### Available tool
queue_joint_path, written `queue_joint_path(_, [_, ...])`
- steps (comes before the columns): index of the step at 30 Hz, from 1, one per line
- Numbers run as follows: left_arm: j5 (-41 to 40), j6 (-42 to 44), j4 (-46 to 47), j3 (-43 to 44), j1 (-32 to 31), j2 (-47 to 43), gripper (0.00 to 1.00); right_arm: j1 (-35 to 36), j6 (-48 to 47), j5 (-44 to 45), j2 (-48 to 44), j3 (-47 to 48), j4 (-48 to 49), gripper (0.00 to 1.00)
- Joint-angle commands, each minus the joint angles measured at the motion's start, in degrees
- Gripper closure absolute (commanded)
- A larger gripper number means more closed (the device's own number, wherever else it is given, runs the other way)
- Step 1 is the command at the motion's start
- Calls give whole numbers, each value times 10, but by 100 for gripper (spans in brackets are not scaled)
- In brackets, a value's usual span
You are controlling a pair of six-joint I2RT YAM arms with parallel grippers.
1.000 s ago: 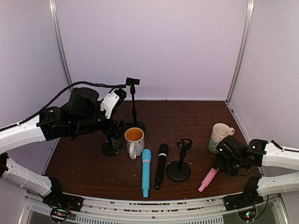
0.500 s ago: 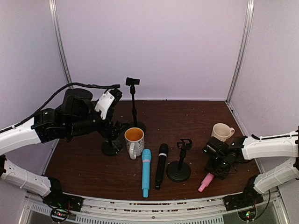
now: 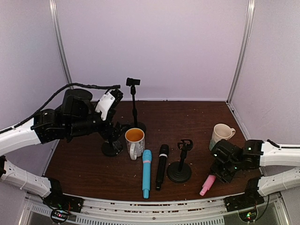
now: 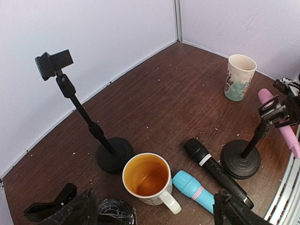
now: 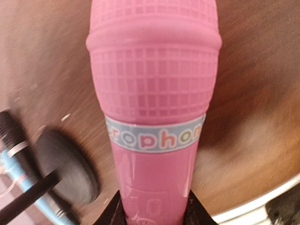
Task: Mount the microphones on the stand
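We saw the pink microphone lying diagonally, head pointing far-right, tail near-left. The right gripper pinched its handle; the left gripper stood spread.

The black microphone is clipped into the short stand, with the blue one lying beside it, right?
No. The top view shows the black microphone lying flat on the table, left of the short stand; the blue one does lie beside it.

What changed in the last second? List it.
The right gripper swung left, came back and closed on the pink mic, which barely shifted. The left gripper stayed open; blue mic, black mic, mugs and stands unmoved.
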Motion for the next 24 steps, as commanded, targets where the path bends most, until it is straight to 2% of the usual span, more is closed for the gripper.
queue_joint_path(1, [12, 3, 27, -3, 0, -4, 13, 73, 93, 46, -43, 89, -86, 82])
queue_joint_path(5, [17, 1, 35, -3, 0, 2, 15, 144, 99, 81, -18, 195, -122, 86])
queue_joint_path(10, [56, 2, 39, -2, 1, 17, 16, 178, 12, 203, 45, 363, -207, 95])
queue_joint_path(13, [62, 2, 42, -1, 0, 24, 16, 183, -57, 274, 47, 421, -197, 100])
queue_joint_path(16, [112, 6, 56, 1, 0, 29, 16, 184, -249, 338, 20, 399, -47, 100])
queue_joint_path(18, [153, -5, 76, 2, 0, 31, 18, 182, -400, 340, -14, 336, 122, 100])
queue_joint_path(21, [211, -25, 97, 11, 0, 40, 20, 174, -600, 272, -61, 234, 372, 100])
queue_joint_path(24, [273, -39, 117, 21, -1, 49, 20, 162, -705, 194, -76, 187, 507, 100])
